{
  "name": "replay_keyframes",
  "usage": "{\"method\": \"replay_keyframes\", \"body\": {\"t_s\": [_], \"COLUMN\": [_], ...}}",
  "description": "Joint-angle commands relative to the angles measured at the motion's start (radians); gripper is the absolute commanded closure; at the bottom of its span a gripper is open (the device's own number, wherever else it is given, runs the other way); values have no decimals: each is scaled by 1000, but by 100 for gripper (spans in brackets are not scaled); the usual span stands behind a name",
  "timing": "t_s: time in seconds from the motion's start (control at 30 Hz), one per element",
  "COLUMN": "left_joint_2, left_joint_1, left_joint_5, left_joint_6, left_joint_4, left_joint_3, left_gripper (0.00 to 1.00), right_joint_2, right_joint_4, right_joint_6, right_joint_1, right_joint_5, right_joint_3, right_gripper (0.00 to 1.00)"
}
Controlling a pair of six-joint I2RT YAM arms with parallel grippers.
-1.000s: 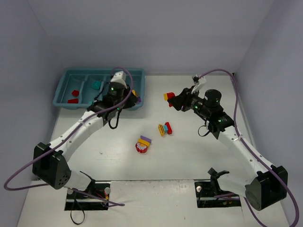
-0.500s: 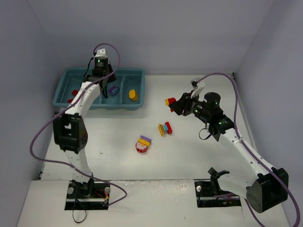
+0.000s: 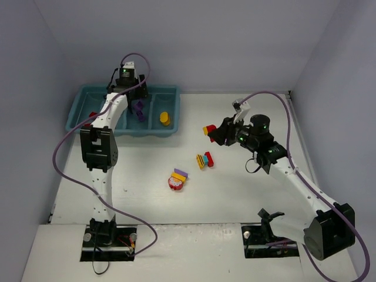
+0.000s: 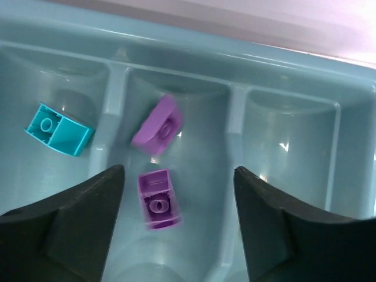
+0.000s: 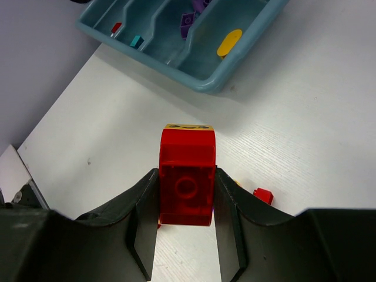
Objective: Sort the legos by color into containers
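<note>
Over the teal plastic tray (image 4: pixel 230 111), left gripper (image 4: pixel 177 170) gapes above two purple plastic bricks (image 4: pixel 157 124); right gripper (image 5: pixel 187 179) clamps a red plastic brick (image 5: pixel 187 155).

Robot lab test cell. Bare white table (image 3: pixel 235 200); plain lavender walls (image 3: pixel 194 41) at 9, 12, 3 o'clock. My 2 arm bases (image 3: pixel 107 242) bolted at 6 o'clock, purple cables (image 3: pixel 54 158) looping loose.

Your left arm (image 3: pixel 110 114) lies across the tray's (image 3: pixel 154 133) left half. The table (image 3: pixel 147 158) between tray and centre brick stack (image 3: pixel 177 180) lies open.
</note>
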Motion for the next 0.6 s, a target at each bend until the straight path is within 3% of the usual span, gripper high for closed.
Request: {"method": "replay_keyframes", "body": {"t_s": [0.0, 0.2, 0.33, 0.43, 0.57], "left_joint_2": [-127, -400, -549, -644, -739], "left_joint_1": [10, 4, -23, -77, -177], "left_joint_5": [78, 388, 719, 871, 950], "left_joint_6": [30, 41, 50, 67, 111], "left_joint_4": [-5, 69, 95, 98, 92], "left_joint_3": [29, -250, -407, -494, -579], "left_gripper": [28, 26, 26, 23, 23], "right_joint_2": [23, 67, 108, 139, 164], "right_joint_4": [51, 49, 43, 29, 28], "right_joint_6": [-43, -143, -186, -212, -221], "right_joint_1": [9, 6, 6, 5, 8], "right_joint_5": [-61, -254, -381, -489, -600], "right_joint_3": [44, 104, 150, 188, 217], "right_gripper": [100, 100, 100, 100, 100]}}
